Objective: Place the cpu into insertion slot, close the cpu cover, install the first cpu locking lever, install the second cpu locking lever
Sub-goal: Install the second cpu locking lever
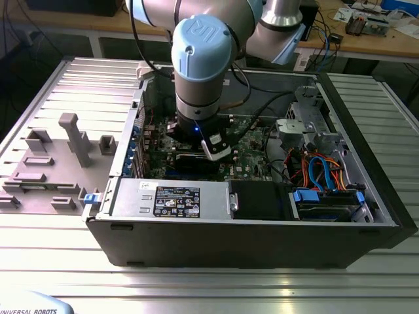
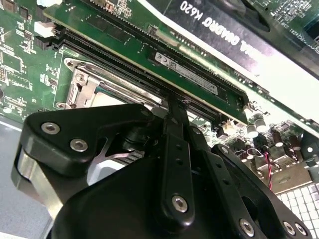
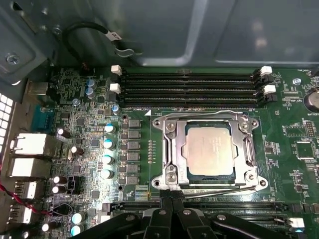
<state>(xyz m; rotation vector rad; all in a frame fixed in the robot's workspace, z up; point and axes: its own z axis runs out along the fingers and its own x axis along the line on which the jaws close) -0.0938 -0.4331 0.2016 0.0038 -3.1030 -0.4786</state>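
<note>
Here, the hand [image 3: 172, 201] is seen lowered into the open computer case [image 1: 366, 216], its two black fingers [image 3: 166, 198] drawn together so that they touch at the tips, with nothing visibly held between them. The fingertips are set right at the near edge of the insertion slot [image 3: 160, 180], against the thin wire lever [image 3: 219, 190] that runs along that edge. Just beyond the hand, the cpu [image 3: 210, 149] is found seated flat in the slot, its silvery top facing up. The cpu cover [image 3: 172, 144] is laid down around the chip, which shows through the centre cut-out. A second wire lever [image 3: 199, 113] is seen along the far edge of the slot. Beyond that, four long black memory slots [image 3: 189, 85] are lined up on the green motherboard [image 3: 294, 129]. In the second wrist view, the hand's [image 2: 172, 107] black linkage is shown close beside a memory module [image 2: 149, 50], with the slot's metal rim [image 2: 82, 84] to one side. In the exterior view, the arm's grey and blue wrist [image 1: 200, 62] is placed above the board, and the case is rested on a ribbed metal worktop [image 1: 209, 288].
</note>
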